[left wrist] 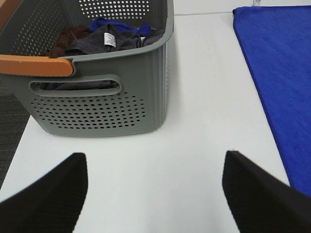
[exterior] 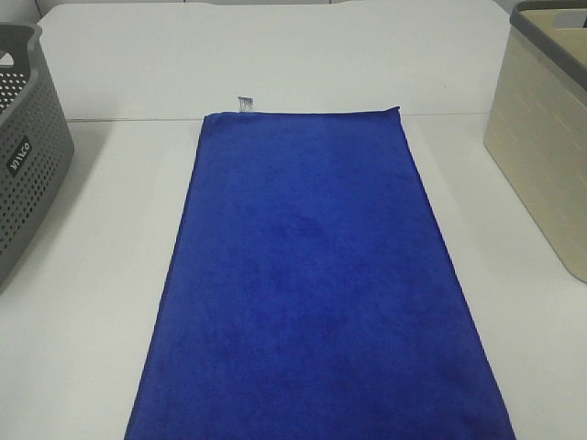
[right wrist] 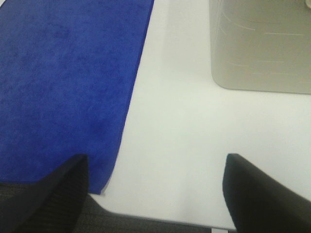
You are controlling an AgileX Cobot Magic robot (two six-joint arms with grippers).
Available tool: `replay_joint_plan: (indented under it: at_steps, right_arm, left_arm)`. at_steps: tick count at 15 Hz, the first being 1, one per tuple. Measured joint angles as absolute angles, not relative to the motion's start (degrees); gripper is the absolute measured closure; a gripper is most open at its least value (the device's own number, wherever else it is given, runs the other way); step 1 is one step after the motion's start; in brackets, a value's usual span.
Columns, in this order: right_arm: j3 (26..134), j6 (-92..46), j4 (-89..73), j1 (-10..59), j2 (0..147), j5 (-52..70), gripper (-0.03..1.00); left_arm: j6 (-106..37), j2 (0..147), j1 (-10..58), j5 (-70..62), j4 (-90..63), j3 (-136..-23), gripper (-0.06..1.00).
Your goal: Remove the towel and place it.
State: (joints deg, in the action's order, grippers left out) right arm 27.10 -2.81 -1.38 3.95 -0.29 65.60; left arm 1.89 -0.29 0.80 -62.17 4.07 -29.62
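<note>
The royal-blue towel (exterior: 312,275) lies spread flat down the middle of the white table, with its small white tag (exterior: 244,104) at the far left corner. Neither gripper shows in the high view. In the left wrist view my left gripper (left wrist: 155,194) hangs open over bare table, the towel's edge (left wrist: 282,73) to one side and apart from it. In the right wrist view my right gripper (right wrist: 155,194) is open above the table's near edge, one finger (right wrist: 53,194) over the towel's near corner (right wrist: 58,97). Nothing is held between either pair of fingers.
A grey perforated basket (exterior: 27,156) stands at the left; the left wrist view shows this basket (left wrist: 97,97) with an orange handle and several dark and blue cloths (left wrist: 107,39) inside. A beige basket (exterior: 550,137) stands at the right, near the right gripper (right wrist: 262,48).
</note>
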Motion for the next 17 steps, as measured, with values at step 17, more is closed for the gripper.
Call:
replay_joint_plan:
  at_steps: [17]
  right_arm:
    - [26.0, -4.1, -2.8, 4.0, -0.3, 63.7, 0.21]
  left_arm:
    - [2.3, -0.3, 0.8, -62.2, 3.4, -29.6, 0.23]
